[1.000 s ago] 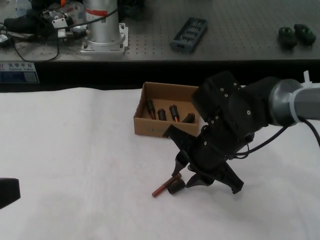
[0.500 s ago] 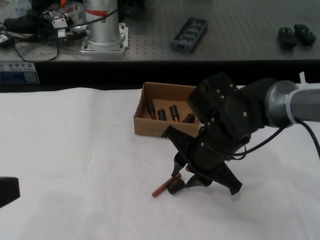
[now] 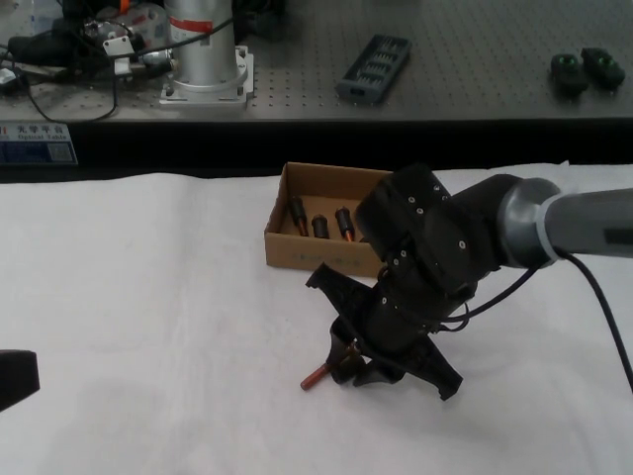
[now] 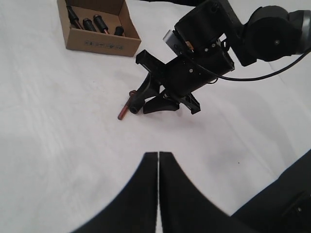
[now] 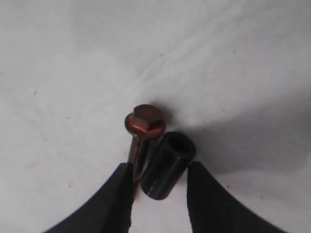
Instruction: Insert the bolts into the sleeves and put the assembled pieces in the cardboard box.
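Note:
On the white cloth a copper bolt [image 5: 144, 127] [image 3: 316, 376] [image 4: 123, 110] lies next to a black sleeve [image 5: 167, 165] [image 4: 134, 107], the two touching. My right gripper [image 5: 160, 194] [image 3: 352, 370] [image 4: 148, 103] is down at the cloth and open, its fingers astride the sleeve and the bolt's shank. Just behind it stands the cardboard box [image 3: 297, 249] [image 4: 99, 43], holding several assembled pieces [image 3: 320, 226]. My left gripper [image 4: 158, 194] hangs shut and empty, well back from the bolt, near the left front of the cloth.
Beyond the cloth, on a grey perforated bench, stand a metal post [image 3: 203, 49], a black slotted tray [image 3: 374, 64], cables at the far left, and two dark parts [image 3: 586, 67] at the far right. Open cloth lies left of the bolt.
The right arm has shifted left and lowered, so its fingers now straddle the sleeve and cover most of it in the high view. Bolt and sleeve have not moved.

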`<state>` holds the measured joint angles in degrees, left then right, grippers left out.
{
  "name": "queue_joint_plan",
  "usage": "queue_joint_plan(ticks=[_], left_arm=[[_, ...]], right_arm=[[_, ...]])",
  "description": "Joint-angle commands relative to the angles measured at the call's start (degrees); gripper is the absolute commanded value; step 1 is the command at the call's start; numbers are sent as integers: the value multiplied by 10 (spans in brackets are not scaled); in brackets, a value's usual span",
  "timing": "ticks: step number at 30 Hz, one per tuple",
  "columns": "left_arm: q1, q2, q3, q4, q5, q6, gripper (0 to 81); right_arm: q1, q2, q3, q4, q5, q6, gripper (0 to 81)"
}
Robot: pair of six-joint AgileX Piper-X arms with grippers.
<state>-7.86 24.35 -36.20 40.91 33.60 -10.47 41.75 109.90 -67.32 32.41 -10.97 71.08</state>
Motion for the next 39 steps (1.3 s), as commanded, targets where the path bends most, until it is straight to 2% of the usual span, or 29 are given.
queue_joint_plan(ticks=[1,22,39], left_arm=[[2,-3,-6,-8,1,2,6],[2,-3,-6,-8,1,2,6],[2,-3,-6,-8,2,7,6]], right_arm=[[3,8,-5,1,-3,1,285],[4,11,-5,80,-3,-4,285],[-16,11,-5,55,14,-16,285]])
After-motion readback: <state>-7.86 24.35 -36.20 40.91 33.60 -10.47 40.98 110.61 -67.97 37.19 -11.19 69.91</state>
